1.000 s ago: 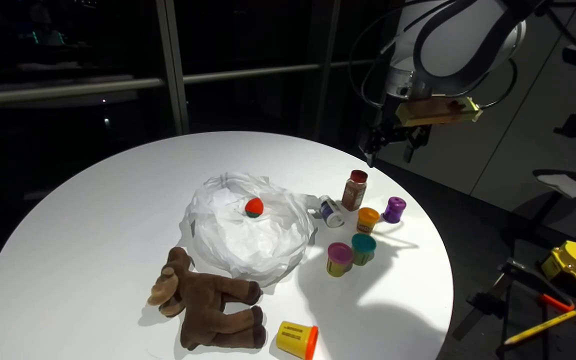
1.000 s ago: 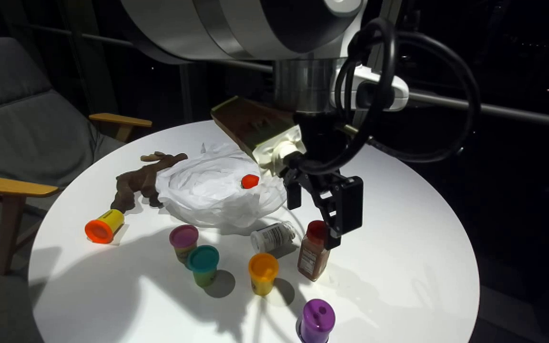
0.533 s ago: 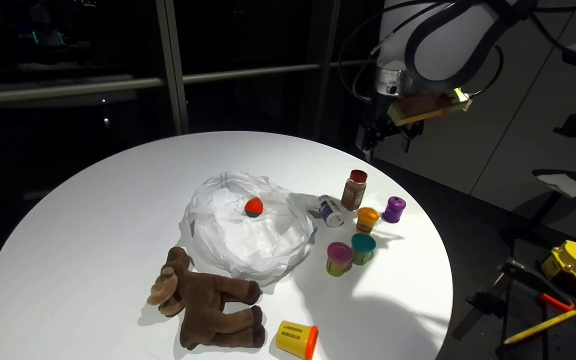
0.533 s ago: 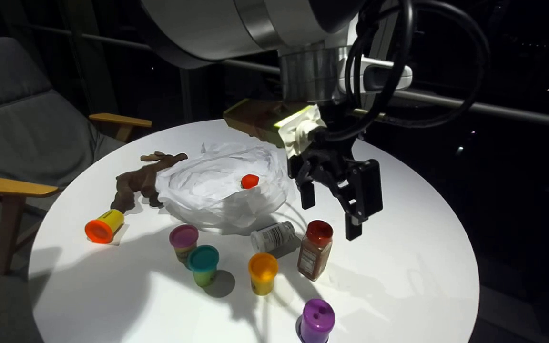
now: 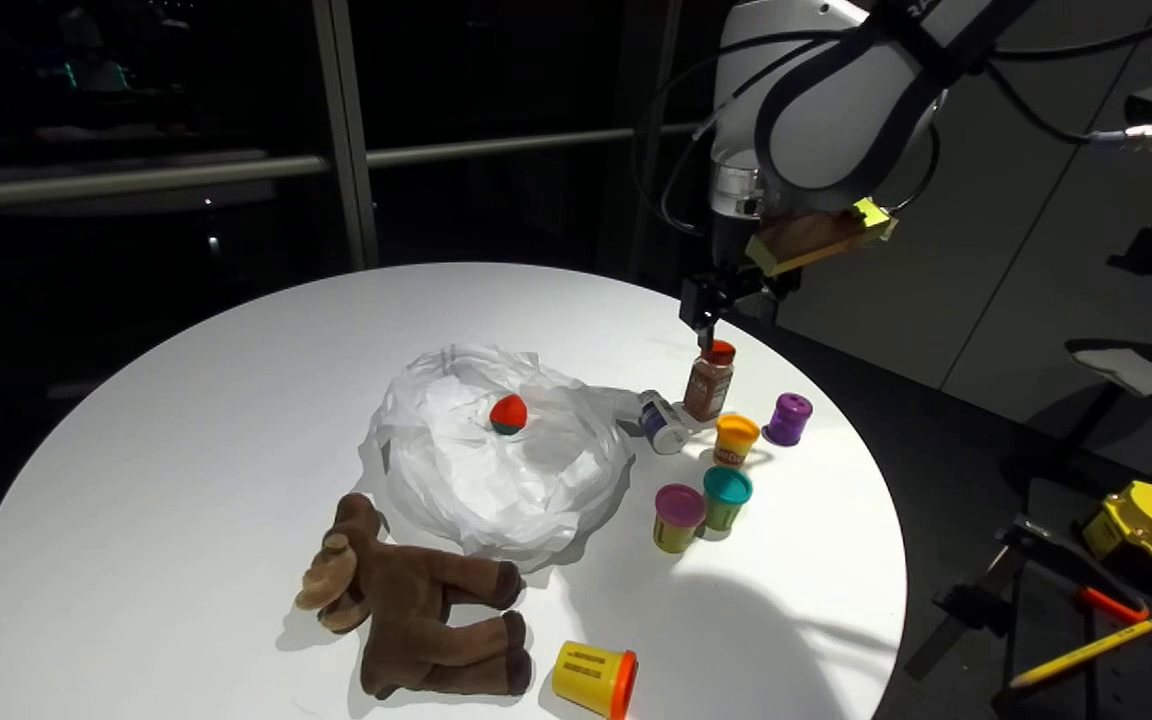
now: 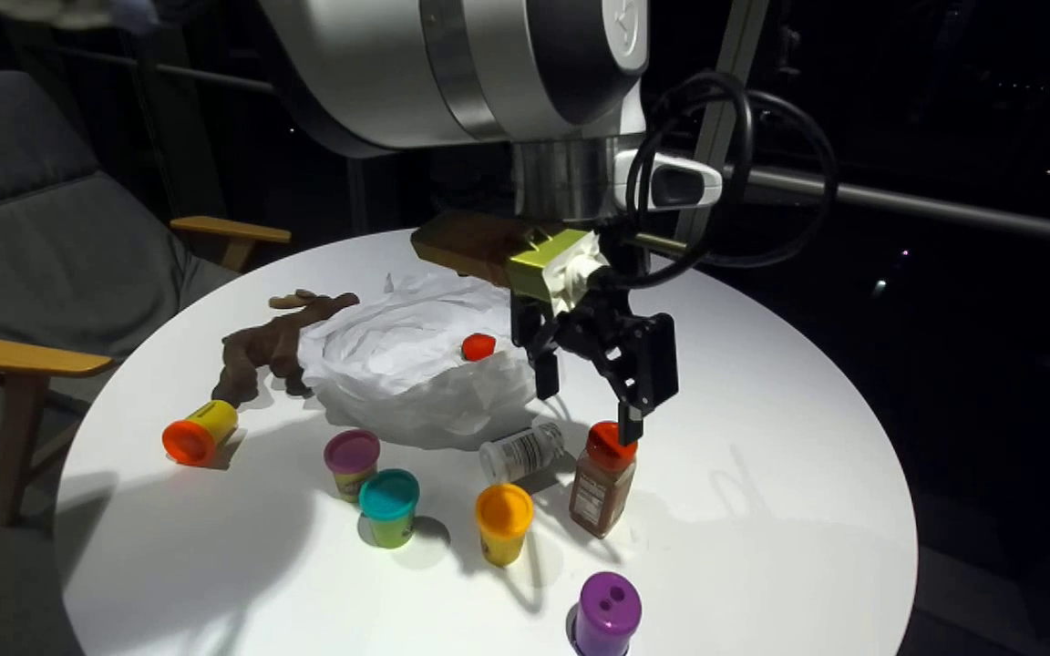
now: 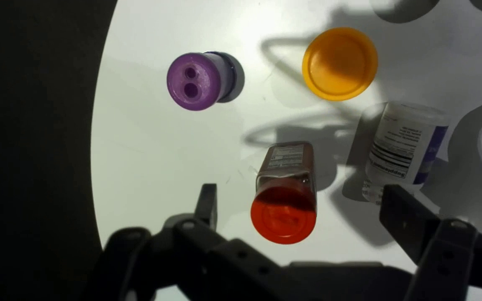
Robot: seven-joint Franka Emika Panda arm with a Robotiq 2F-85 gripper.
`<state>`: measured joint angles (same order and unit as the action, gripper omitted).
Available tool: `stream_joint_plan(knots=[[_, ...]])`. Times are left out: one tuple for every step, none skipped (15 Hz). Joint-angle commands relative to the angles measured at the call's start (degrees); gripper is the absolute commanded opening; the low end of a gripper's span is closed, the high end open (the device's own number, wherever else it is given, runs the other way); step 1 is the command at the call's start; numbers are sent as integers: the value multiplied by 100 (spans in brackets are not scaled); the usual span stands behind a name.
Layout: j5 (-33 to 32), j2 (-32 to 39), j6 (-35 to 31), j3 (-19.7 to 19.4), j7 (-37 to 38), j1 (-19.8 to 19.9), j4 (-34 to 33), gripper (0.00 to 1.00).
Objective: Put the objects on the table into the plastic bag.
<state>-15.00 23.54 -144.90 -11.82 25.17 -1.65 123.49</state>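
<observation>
In an exterior view, a crinkled plastic bag (image 5: 496,490) sits near mid-frame on a round white bench (image 5: 186,400), a red-and-green object (image 5: 508,412) in its folds. Lower down lie a brown plush animal (image 5: 401,610) and a yellow tub (image 5: 588,678). At right: pink-lidded tub (image 5: 678,518), teal-lidded tub (image 5: 726,497), orange-lidded tub (image 5: 735,438), purple container (image 5: 789,420), white bottle (image 5: 663,425). Wrist view, lower half: the pincer (image 7: 301,205), jaws wide apart, above a red-capped jar (image 7: 285,205).
</observation>
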Motion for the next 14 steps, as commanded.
stream_joint_plan(knots=[[501,368,-165,140,-473,278,-422,100],[629,434,-192,144,-546,328,-492,100],[760,485,-205,182,-701,408,-554,100],[890,558,-188,214,-833,481,-656,100],[1028,623,-174,276,-1020,577,-742,100],[1143,684,-148,323,-1188,655,-826,100],[1257,738,-95,395,-1394,742,-911,100],[1346,787,-62,453,-1576,812,-977,100],[1437,853,-2,528,-1785,896,-1063,100],[1500,913,36,566,-1909,943,-1136,100],[1515,987,102,568,-1975,963,-1224,100],[1555,1050,187,607,-2097,1010,-1307,100],[1536,1104,250,586,-2100,993,-1359,100],[1519,1146,285,573,-2119,982,-1392,100]])
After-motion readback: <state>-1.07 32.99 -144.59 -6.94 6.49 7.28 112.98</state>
